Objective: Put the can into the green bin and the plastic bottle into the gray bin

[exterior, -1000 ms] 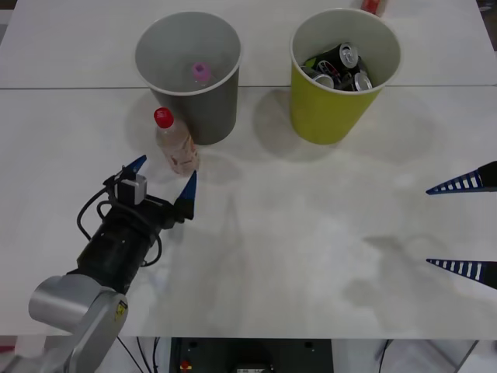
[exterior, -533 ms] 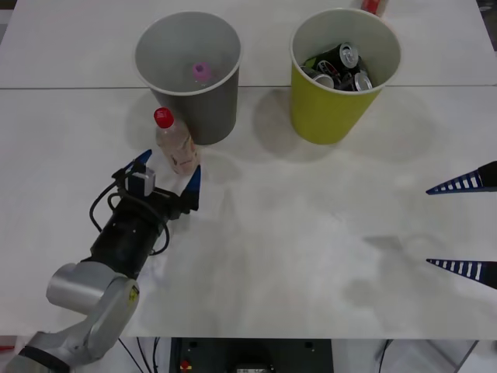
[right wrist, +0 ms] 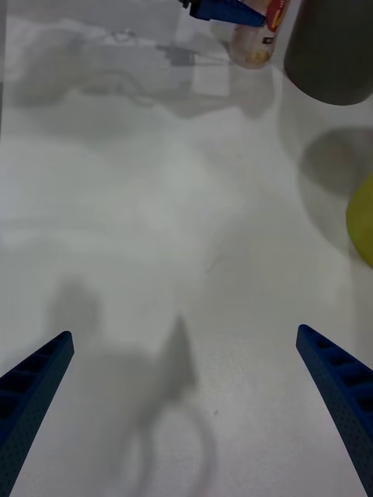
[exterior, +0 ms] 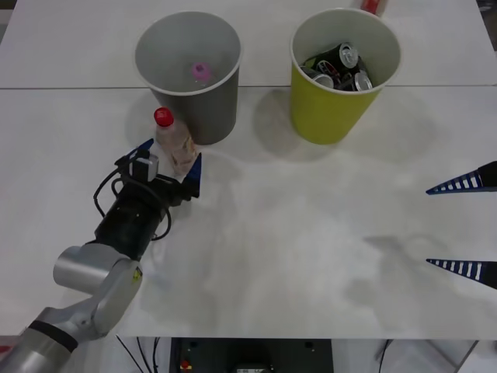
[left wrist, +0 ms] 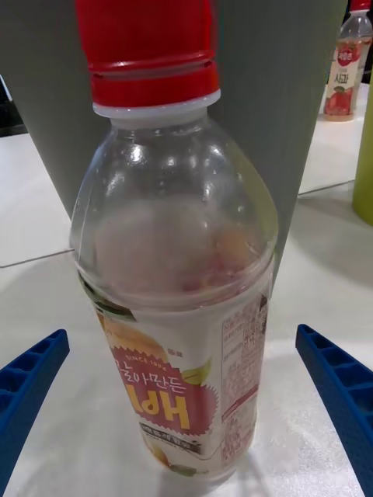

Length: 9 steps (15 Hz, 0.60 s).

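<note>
Upright at the left of the frame, the plastic bottle [exterior: 174,144] stands on the white worktop [exterior: 311,233] just in front of the gray bin [exterior: 190,74], between the left gripper's [exterior: 169,161] open, spread fingers [exterior: 194,168], while the right gripper [exterior: 464,226] waits open at the right edge.

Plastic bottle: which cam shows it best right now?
Left wrist view. The plastic bottle stands upright, red cap and label plain, between the open left gripper and the gray bin. The front view shows it small, its base behind that gripper. The right wrist view catches its lower part far off.
</note>
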{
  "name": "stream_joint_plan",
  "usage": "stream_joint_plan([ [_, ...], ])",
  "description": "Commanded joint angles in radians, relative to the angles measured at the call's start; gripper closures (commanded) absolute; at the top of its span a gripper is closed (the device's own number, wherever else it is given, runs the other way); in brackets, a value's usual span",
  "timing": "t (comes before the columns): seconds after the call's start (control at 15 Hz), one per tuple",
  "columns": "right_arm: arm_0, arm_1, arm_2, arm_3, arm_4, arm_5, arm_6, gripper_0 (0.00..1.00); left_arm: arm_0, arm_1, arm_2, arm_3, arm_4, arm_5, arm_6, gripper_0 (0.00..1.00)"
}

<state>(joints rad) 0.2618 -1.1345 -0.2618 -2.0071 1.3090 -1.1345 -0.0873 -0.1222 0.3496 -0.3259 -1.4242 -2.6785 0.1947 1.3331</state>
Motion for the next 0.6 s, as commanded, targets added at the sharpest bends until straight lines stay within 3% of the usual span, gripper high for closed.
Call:
stream_joint_plan([
  [0.07,0.000,0.000,0.000,0.000,0.000,0.000,0.000,0.00,-0.042,0.000,-0.001,0.048,0.006,-0.001,0.000,0.00],
  [0.6,0.000,0.000,0.000,0.000,0.000,0.000,0.000,0.00,-0.116,-0.009,-0.001,0.114,0.023,-0.005,0.000,0.00],
])
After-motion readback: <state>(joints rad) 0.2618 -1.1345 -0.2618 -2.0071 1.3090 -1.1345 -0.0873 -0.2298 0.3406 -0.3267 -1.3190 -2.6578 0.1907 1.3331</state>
